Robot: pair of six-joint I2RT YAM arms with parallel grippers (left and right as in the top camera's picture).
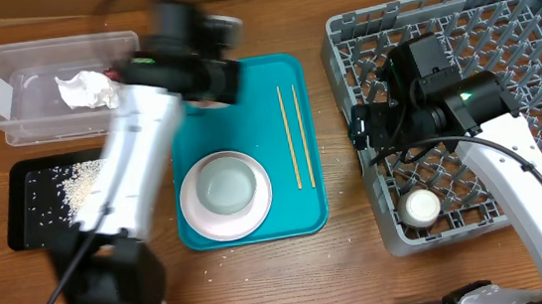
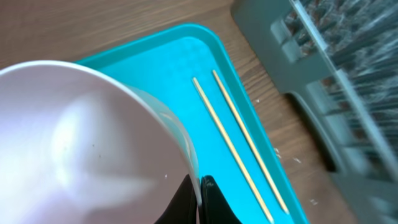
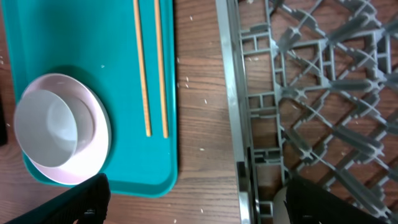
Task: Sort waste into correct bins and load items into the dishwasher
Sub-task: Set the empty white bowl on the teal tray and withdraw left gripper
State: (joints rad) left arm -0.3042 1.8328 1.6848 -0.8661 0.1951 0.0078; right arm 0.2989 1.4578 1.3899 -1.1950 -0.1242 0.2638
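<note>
Bowl (image 2: 81,143) in your left gripper (image 2: 200,190), pinched by its thin rim, looks stiff, glossy and breakable, so set it down gently; your right gripper (image 3: 205,202) hangs open.

Gleamed smooth and glossy on the pale bowl (image 2: 81,143) and teal plastic tray (image 1: 247,104); looked matt on grey plastic rack (image 1: 499,30), grained on wooden table (image 1: 362,273).

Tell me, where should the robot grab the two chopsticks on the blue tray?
Grip the chopsticks near their middle, coming straight down from above with the tool closing across them. They lie flat and side by side on the teal tray, close enough to pinch together, and the middle keeps them balanced. The open right tool looks nearest.
</note>
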